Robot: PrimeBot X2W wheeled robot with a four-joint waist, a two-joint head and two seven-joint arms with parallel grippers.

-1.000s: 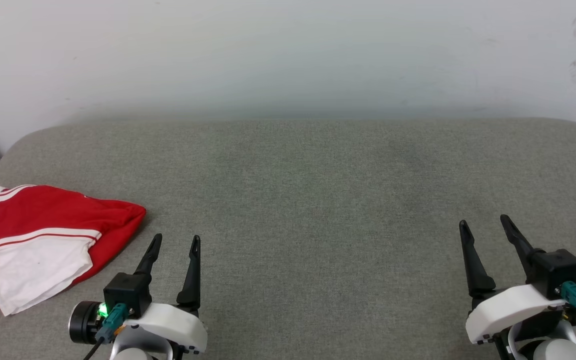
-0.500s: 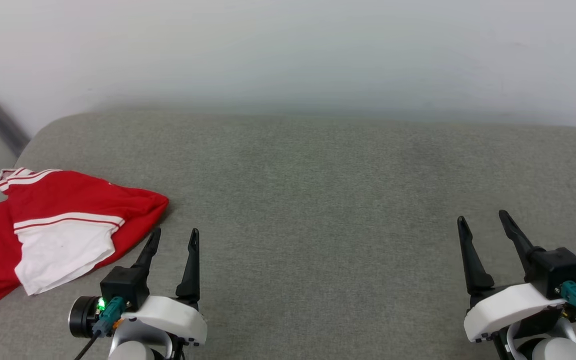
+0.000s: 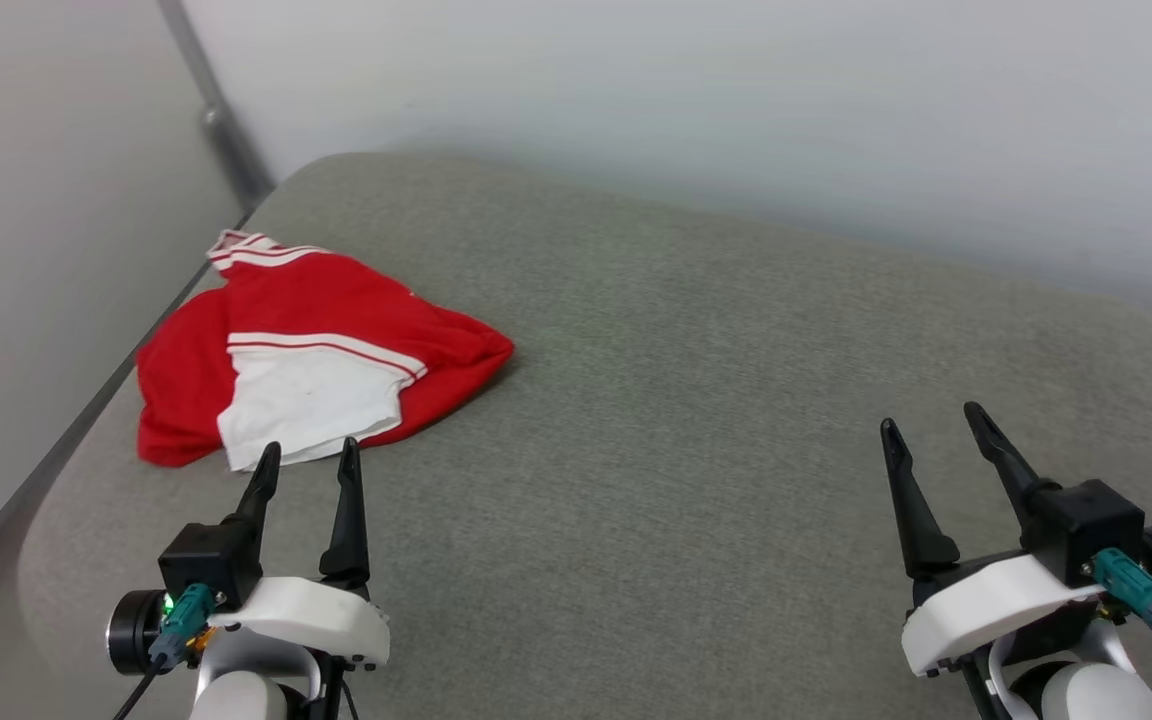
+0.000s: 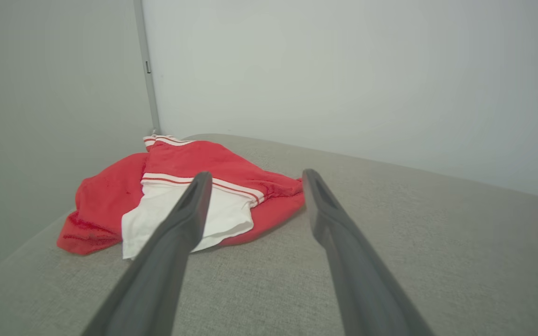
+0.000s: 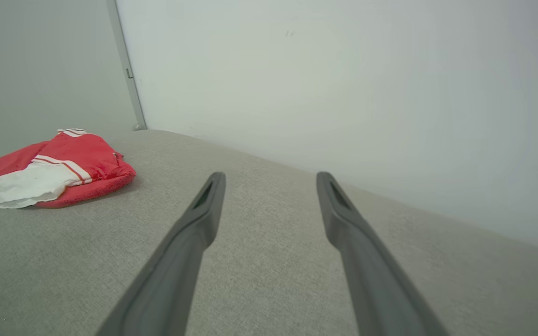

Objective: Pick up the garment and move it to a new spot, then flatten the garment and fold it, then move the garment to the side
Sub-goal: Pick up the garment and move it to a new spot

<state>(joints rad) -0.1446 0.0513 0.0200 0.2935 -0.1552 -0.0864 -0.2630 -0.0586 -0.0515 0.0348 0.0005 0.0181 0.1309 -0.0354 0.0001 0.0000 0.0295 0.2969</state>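
Observation:
The garment (image 3: 321, 340) lies crumpled near the left edge of the grey padded surface (image 3: 656, 400): red cloth with a white sleeve and red-white striped trim on top. The left wrist view shows the garment (image 4: 189, 186) just beyond my fingers, and the right wrist view has the garment (image 5: 59, 170) far off to the left. My left gripper (image 3: 306, 455) stands open, its tips a little short of the white sleeve, holding nothing. At the lower right my right gripper (image 3: 931, 420) is open and empty, far from the cloth.
A pale wall (image 3: 736, 120) runs behind the surface, and a second wall (image 3: 36, 200) meets it at a grey corner strip (image 3: 216, 110) on the left. The surface's left edge (image 3: 66, 440) drops off close beside the garment.
The head camera has turned left, so the whole picture has shifted right and the corner has come into view. Both grippers stay open and the garment lies as before.

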